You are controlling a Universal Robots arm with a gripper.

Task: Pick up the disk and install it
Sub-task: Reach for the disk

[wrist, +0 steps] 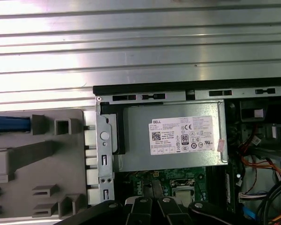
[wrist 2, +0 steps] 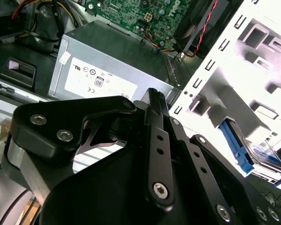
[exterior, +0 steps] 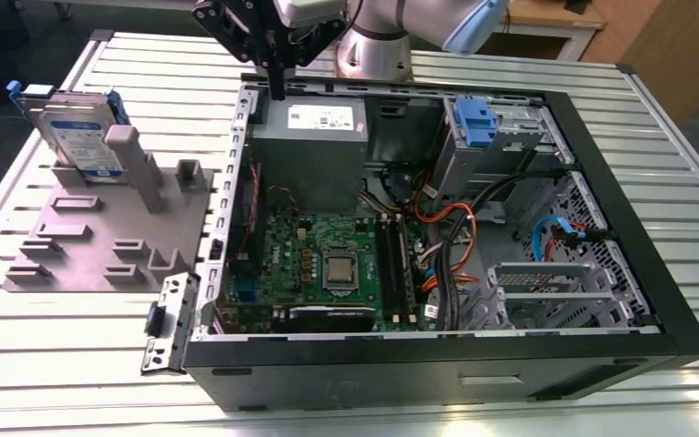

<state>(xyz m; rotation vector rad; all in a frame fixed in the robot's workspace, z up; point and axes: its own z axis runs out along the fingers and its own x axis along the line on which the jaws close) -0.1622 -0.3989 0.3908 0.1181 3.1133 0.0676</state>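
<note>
Over the computer case (exterior: 422,373) rim, pincer (exterior: 278,91) clenched empty; disk (exterior: 80,137) upright on the grey fixture (exterior: 83,246)

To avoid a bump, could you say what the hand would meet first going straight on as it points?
The hand would probably meet the power supply first, near the case wall; depth is unclear.
</note>
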